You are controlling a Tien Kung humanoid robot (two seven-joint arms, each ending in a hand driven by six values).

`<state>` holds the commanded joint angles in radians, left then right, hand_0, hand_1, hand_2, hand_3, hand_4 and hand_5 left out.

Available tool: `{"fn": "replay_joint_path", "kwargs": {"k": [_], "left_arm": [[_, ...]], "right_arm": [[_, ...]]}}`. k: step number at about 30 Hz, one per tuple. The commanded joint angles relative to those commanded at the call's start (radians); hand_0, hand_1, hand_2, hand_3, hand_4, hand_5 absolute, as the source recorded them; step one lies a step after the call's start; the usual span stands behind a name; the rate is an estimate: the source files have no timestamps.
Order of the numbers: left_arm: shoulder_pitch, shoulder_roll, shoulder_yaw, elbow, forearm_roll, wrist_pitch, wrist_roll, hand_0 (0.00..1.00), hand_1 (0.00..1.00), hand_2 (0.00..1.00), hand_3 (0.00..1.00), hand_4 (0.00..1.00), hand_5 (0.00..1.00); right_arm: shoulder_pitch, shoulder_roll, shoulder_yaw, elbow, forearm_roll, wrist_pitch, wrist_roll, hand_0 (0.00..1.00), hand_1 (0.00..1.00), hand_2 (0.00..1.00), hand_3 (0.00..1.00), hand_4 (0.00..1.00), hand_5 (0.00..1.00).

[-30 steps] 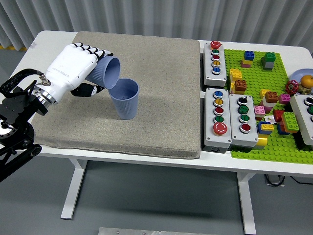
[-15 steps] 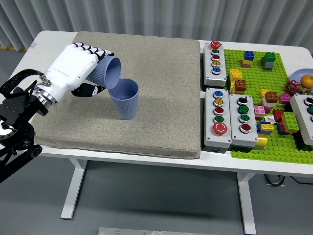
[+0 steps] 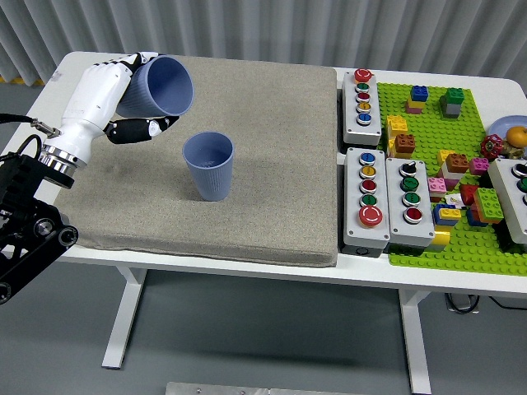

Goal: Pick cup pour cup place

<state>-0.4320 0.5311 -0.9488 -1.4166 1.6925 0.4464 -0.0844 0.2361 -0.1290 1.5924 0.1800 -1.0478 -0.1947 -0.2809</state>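
Two blue ribbed cups: one held cup (image 3: pixel 158 85) tilted in the left hand (image 3: pixel 103 90), one standing cup (image 3: pixel 209 165) upright on the mat. One grey mat (image 3: pixel 272 148) lies on the one white surface (image 3: pixel 82 66). Four grey button boxes show: a far box (image 3: pixel 361 108), a near-left box (image 3: pixel 367 198), a near-right box (image 3: pixel 410 202), and one cut off at the right edge (image 3: pixel 515 197). One green baseplate (image 3: pixel 428 247) carries many small bricks, too crowded to count.
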Motion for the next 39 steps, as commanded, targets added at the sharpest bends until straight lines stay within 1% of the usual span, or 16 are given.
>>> {"fn": "replay_joint_path", "kwargs": {"k": [2,3,4,6,7,8,9,12,14,19,24,28,32,34,38,39], "left_arm": [[0.008,-0.027,-0.015,0.024,-0.085,-0.001,-0.065,0.606,0.586,0.637,0.588,0.718,0.108],[0.017,-0.05,-0.029,0.043,-0.124,-0.013,-0.104,0.606,0.586,0.637,0.588,0.718,0.108],[0.02,-0.06,-0.034,0.05,-0.169,-0.017,-0.138,0.61,0.587,0.641,0.589,0.719,0.112],[0.033,-0.09,-0.051,0.074,-0.254,-0.032,-0.189,0.61,0.587,0.641,0.589,0.719,0.112],[0.037,-0.098,-0.056,0.081,-0.292,-0.033,-0.201,0.61,0.587,0.641,0.589,0.719,0.112],[0.045,-0.114,-0.067,0.098,-0.338,-0.03,-0.208,0.61,0.587,0.641,0.589,0.719,0.112],[0.052,-0.124,-0.073,0.11,-0.377,-0.026,-0.215,0.61,0.587,0.641,0.589,0.719,0.112],[0.069,-0.143,-0.083,0.138,-0.507,-0.022,-0.221,0.614,0.592,0.645,0.588,0.721,0.114],[0.079,-0.151,-0.087,0.152,-0.591,-0.014,-0.221,0.614,0.592,0.645,0.588,0.721,0.114],[0.087,-0.153,-0.091,0.167,-0.8,-0.008,-0.219,0.614,0.593,0.647,0.588,0.725,0.12],[0.08,-0.152,-0.1,0.175,-0.99,-0.014,-0.206,0.614,0.595,0.651,0.588,0.727,0.122],[0.074,-0.152,-0.095,0.189,-1.026,-0.016,-0.215,0.615,0.596,0.65,0.588,0.729,0.126],[0.071,-0.157,-0.089,0.207,-1.023,-0.015,-0.22,0.615,0.596,0.65,0.588,0.729,0.126],[0.074,-0.162,-0.089,0.213,-0.967,-0.004,-0.21,0.621,0.598,0.654,0.593,0.73,0.138],[0.078,-0.17,-0.086,0.216,-0.913,0.011,-0.211,0.621,0.598,0.654,0.593,0.73,0.138],[0.079,-0.175,-0.083,0.221,-0.899,0.017,-0.22,0.621,0.598,0.654,0.593,0.73,0.138]], "right_arm": [[-0.002,0.001,0.002,0.0,-0.004,0.0,-0.001,0.709,0.648,0.611,0.574,0.002,0.065],[-0.004,0.002,0.002,0.0,-0.005,-0.001,-0.001,0.709,0.648,0.611,0.574,0.002,0.065],[-0.004,0.002,0.002,0.0,-0.005,-0.001,-0.001,0.709,0.648,0.611,0.575,0.002,0.065],[-0.007,0.004,0.002,0.0,-0.005,-0.002,-0.001,0.709,0.648,0.611,0.575,0.002,0.065],[-0.008,0.004,0.002,0.0,-0.004,-0.003,-0.001,0.709,0.648,0.611,0.575,0.002,0.065],[-0.01,0.005,0.002,0.0,-0.003,-0.004,0.0,0.709,0.648,0.611,0.575,0.002,0.065],[-0.012,0.006,0.001,0.0,0.001,-0.006,0.001,0.709,0.648,0.611,0.575,0.002,0.065],[-0.017,0.011,-0.002,0.0,0.013,-0.016,0.005,0.709,0.648,0.611,0.576,0.002,0.063],[-0.02,0.013,0.001,0.0,0.015,-0.019,0.006,0.709,0.648,0.611,0.576,0.002,0.063],[-0.019,0.013,0.004,0.0,0.009,-0.018,0.006,0.709,0.648,0.611,0.577,0.002,0.062],[-0.015,0.011,0.002,0.0,0.017,-0.02,0.009,0.709,0.648,0.611,0.577,0.002,0.062],[-0.012,0.011,0.002,0.0,0.017,-0.02,0.009,0.709,0.648,0.611,0.577,0.002,0.063],[-0.008,0.012,0.002,0.0,0.017,-0.021,0.008,0.709,0.648,0.611,0.577,0.002,0.063],[-0.007,0.013,0.003,0.0,0.015,-0.02,0.007,0.709,0.647,0.61,0.578,0.002,0.067],[-0.008,0.014,0.003,0.0,0.013,-0.02,0.006,0.709,0.647,0.61,0.578,0.002,0.067],[-0.008,0.014,0.003,0.0,0.013,-0.021,0.005,0.709,0.647,0.61,0.578,0.002,0.067]]}}
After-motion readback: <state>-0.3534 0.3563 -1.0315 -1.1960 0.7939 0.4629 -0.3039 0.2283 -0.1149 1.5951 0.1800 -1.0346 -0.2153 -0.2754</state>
